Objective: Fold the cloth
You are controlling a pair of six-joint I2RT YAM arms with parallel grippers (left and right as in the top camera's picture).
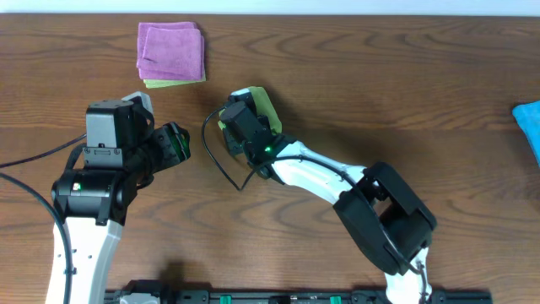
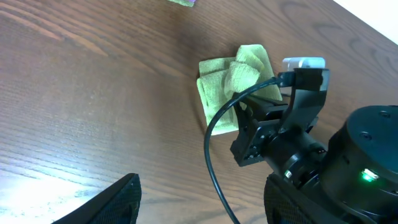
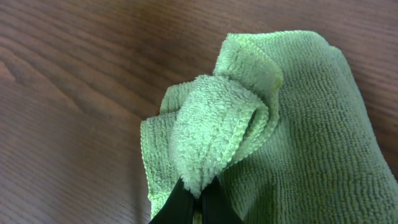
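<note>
The lime-green cloth (image 1: 263,103) lies bunched and partly folded on the wooden table, just above the table's middle. In the right wrist view, a raised fold of the cloth (image 3: 217,124) is pinched between the dark fingertips of my right gripper (image 3: 198,200), which is shut on it. From overhead the right gripper (image 1: 240,118) sits over the cloth's left part and hides it. My left gripper (image 1: 179,145) hangs open to the left of the cloth with nothing in it. In the left wrist view its jaws (image 2: 202,199) stand wide apart, with the cloth (image 2: 233,78) farther ahead.
A folded purple cloth (image 1: 171,49) rests on a yellow-green one (image 1: 173,83) at the back left. A bright blue cloth (image 1: 529,125) pokes in at the right edge. The right arm's black cable (image 1: 221,160) loops between the two grippers, close to the left jaws.
</note>
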